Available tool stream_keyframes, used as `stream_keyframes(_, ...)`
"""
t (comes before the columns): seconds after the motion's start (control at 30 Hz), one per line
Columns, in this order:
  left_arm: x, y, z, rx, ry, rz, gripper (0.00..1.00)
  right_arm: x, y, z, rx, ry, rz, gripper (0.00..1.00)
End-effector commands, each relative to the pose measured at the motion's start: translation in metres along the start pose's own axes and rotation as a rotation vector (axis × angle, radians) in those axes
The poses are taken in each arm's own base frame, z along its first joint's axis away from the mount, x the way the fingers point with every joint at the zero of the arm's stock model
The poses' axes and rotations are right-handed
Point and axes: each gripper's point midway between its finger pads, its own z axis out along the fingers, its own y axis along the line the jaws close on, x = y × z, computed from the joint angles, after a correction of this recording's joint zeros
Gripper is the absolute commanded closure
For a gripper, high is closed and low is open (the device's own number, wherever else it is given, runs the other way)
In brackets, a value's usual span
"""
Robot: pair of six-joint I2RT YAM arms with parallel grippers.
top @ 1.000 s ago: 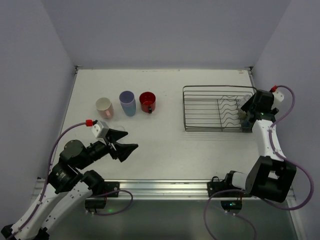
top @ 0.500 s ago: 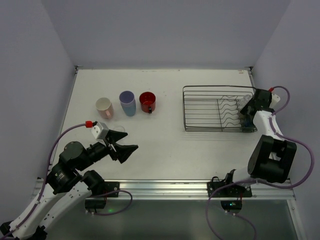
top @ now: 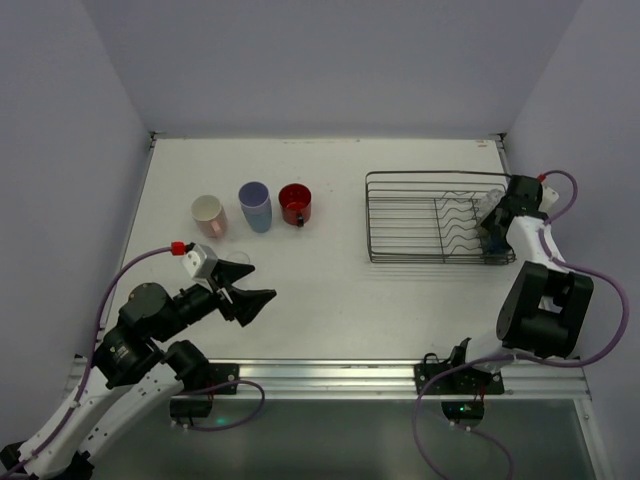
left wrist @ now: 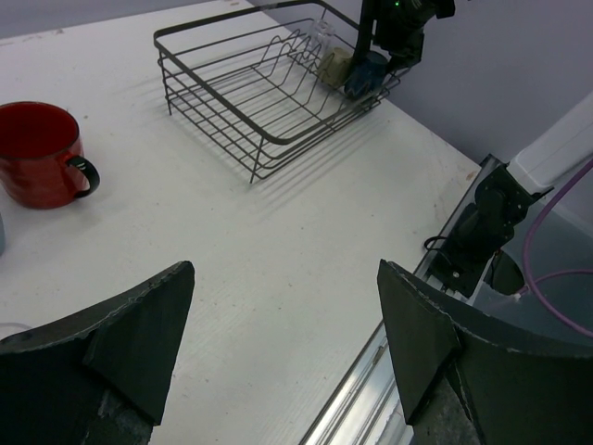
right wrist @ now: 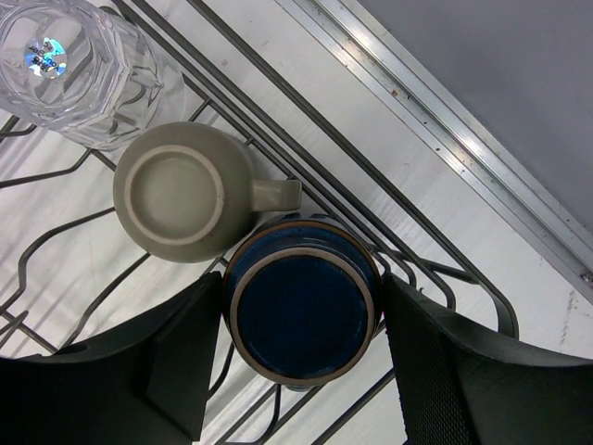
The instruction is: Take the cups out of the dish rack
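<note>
Right elbow sits nearer dish rack than before; right gripper, fingers spread astride navy cup, has closed on it (olive mug handle crowds it).

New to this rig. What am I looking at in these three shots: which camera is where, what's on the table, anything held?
Two robot arms are bolted at the near edge of a white table. The wide picture comes from a fixed camera above and behind them. The other two come from a camera on each wrist, so each shows its own gripper's dark fingers at the bottom.

The left gripper is open, holds nothing and hangs over bare table. Beyond it stand a pink cup, a lavender cup and a red mug.

On the right sits a wire dish rack. At its right end are a clear glass, an olive-grey mug and a navy cup. The right gripper has a finger on either side of the navy cup and has closed on it.
</note>
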Motion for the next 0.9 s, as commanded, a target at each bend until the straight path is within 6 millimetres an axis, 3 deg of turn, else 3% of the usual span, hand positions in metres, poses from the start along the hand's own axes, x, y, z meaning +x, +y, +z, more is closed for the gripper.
stream_keyframes(0.0, -0.010, -0.003, -0.001, 0.002, -0.020, -0.002, 0.16, -0.028, -0.001, -0.022, -0.017, -0.085, 0.027, 0.80)
stream_keyframes(0.2, -0.007, -0.002, 0.002, 0.002, -0.005, -0.002, 0.16, -0.062, 0.011, -0.063, -0.146, -0.225, 0.103, 0.86)
stream_keyframes(0.47, -0.001, 0.005, 0.009, -0.018, 0.027, -0.012, 0.16, -0.075, 0.031, -0.099, -0.335, -0.298, 0.170, 0.89)
stream_keyframes(0.57, 0.002, 0.008, 0.013, -0.025, 0.045, -0.015, 0.16, -0.078, 0.042, -0.125, -0.451, -0.320, 0.216, 0.89)
stream_keyframes(0.67, 0.004, 0.010, 0.018, -0.023, 0.070, -0.019, 0.17, -0.075, 0.060, -0.164, -0.649, -0.339, 0.270, 0.89)
stream_keyframes(0.7, 0.004, 0.009, 0.020, -0.018, 0.079, -0.023, 0.17, -0.070, 0.066, -0.170, -0.710, -0.338, 0.279, 0.89)
stream_keyframes(0.73, 0.006, 0.010, 0.024, -0.019, 0.096, -0.032, 0.18, -0.064, 0.077, -0.195, -0.820, -0.327, 0.292, 0.89)
stream_keyframes(0.8, 0.004, 0.003, 0.029, 0.014, 0.100, -0.064, 0.18, -0.050, 0.088, -0.211, -0.930, -0.302, 0.286, 0.89)
stream_keyframes(0.83, 0.000, -0.001, 0.037, 0.041, 0.090, -0.076, 0.18, -0.040, 0.098, -0.233, -1.021, -0.273, 0.283, 0.89)
stream_keyframes(0.87, 0.002, -0.004, 0.041, 0.059, 0.093, -0.118, 0.19, -0.032, 0.103, -0.242, -1.068, -0.260, 0.273, 0.89)
